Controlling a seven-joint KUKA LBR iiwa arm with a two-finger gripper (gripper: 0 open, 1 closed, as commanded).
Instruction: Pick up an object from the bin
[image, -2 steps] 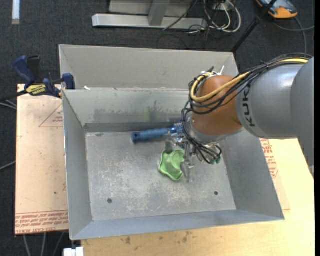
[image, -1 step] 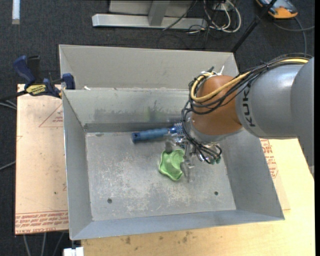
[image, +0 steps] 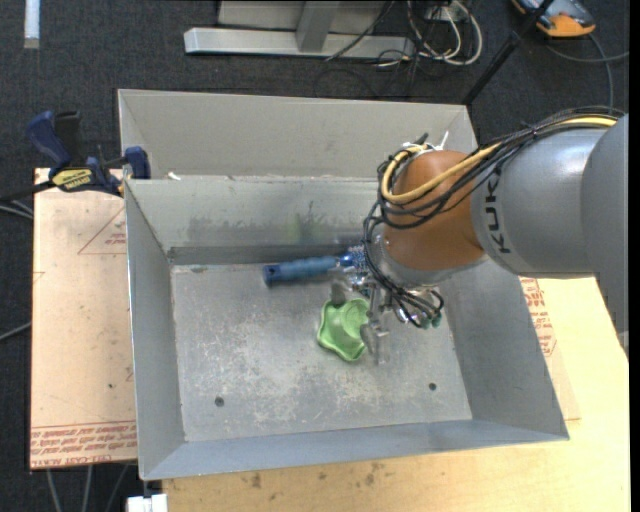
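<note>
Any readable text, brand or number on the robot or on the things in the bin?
"KU": dark letters on the grey arm; the rest of the word is hidden.
Green crumpled thing: no lettering to be seen.
Blue stick-like thing: no lettering to be seen.

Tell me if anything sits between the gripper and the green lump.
Nothing visible does. The gripper sits right at the green lump, on its right edge. The blue stick lies apart, near the back wall.
</note>
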